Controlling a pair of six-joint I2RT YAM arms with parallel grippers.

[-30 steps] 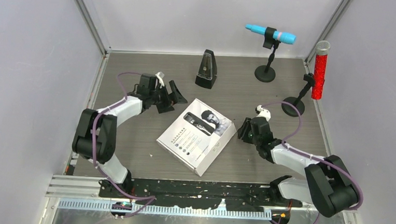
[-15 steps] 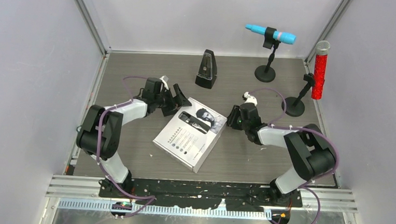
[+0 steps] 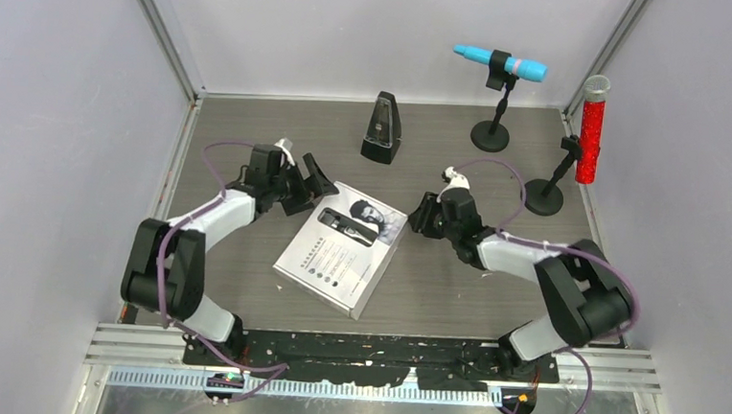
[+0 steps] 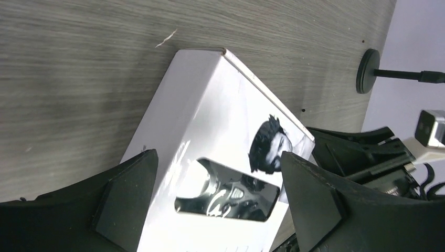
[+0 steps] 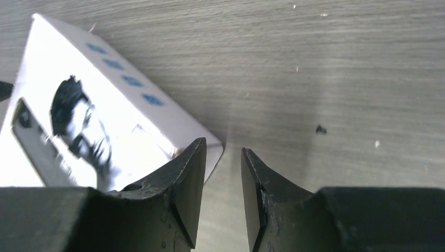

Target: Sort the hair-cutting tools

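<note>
From above: the white box [image 3: 338, 253] lies flat in the middle of the tabletop [image 3: 472, 290]. Its long side runs from far-right to near-left.

Left wrist: the left tool [image 4: 218, 178] is spread wide over the box's end and holds nothing.

Right wrist: the right tool [image 5: 223, 152] is a little open and empty, beside a box corner.

I think it is best to press gently from both sides so the box won't slide.

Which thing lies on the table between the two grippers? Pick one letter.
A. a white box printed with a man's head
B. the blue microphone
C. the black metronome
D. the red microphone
A: in the top view the white box lies flat between the left gripper and the right gripper, while the metronome stands farther back.
</note>
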